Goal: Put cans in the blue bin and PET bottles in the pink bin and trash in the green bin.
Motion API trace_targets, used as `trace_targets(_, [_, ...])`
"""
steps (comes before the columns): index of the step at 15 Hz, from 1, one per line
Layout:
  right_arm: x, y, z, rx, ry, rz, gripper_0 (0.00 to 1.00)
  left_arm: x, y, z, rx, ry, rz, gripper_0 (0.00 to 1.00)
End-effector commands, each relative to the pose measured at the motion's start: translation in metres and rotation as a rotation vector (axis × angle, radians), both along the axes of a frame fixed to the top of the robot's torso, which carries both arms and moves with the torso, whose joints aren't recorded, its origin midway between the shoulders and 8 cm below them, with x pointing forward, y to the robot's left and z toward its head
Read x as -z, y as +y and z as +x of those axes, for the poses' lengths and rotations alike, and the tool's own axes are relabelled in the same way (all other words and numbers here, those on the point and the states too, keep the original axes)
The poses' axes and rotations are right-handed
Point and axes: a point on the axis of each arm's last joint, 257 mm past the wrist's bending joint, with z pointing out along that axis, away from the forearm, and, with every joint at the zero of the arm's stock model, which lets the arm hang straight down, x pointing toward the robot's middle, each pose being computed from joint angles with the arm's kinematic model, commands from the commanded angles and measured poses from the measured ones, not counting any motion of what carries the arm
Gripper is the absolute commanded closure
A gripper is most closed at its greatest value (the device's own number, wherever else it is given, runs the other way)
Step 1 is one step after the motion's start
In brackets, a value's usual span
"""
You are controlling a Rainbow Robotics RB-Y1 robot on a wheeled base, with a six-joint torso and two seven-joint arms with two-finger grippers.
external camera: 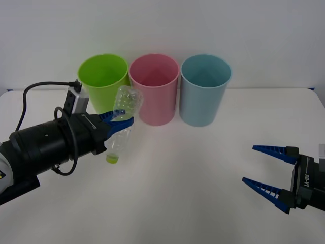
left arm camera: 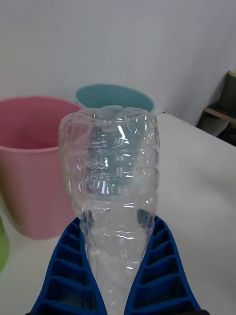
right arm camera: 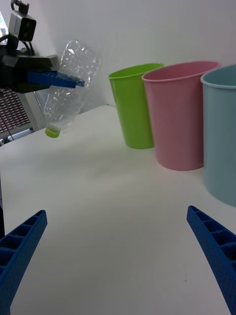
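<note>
On the white table [external camera: 203, 178], green bin [external camera: 103, 76], pink bin [external camera: 154, 87] and blue bin [external camera: 205, 95] stand in a row; the left gripper [external camera: 118, 120] clamps the bottle [external camera: 122, 122] cap-down before them, the right gripper [external camera: 264, 170] open, well apart

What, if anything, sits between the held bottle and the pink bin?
Nothing visible. The left pincer holds the PET bottle cap-down above the table, in front of the green bin; the pink bin stands just beside it with its mouth open.
</note>
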Motion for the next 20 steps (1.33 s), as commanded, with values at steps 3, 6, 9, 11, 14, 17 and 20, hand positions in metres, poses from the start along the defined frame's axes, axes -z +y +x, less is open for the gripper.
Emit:
trace_targets(3, [0.000,0.000,0.000,0.000,0.000,0.000,0.02,-0.040,0.004,0.016,-0.026,-0.059,-0.064,0.99])
trace_targets(6, [0.000,0.000,0.000,0.000,0.000,0.000,0.01,-0.074,-0.001,0.040,-0.029,-0.110,-0.094,0.99])
trace_targets(9, [0.000,0.000,0.000,0.000,0.000,0.000,0.02,-0.102,-0.023,0.074,-0.022,-0.120,-0.165,0.99])
trace_targets(11, [0.000,0.000,0.000,0.000,0.000,0.000,0.02,-0.112,-0.031,0.096,-0.038,-0.122,-0.200,0.99])
trace_targets(14, [0.000,0.000,0.000,0.000,0.000,0.000,0.01,-0.126,-0.029,0.125,-0.072,-0.161,-0.196,0.99])
trace_targets(17, [0.000,0.000,0.000,0.000,0.000,0.000,0.02,-0.141,-0.031,0.162,-0.122,-0.197,-0.208,0.99])
trace_targets(20, [0.000,0.000,0.000,0.000,0.000,0.000,0.02,-0.146,-0.033,0.186,-0.156,-0.205,-0.217,0.99])
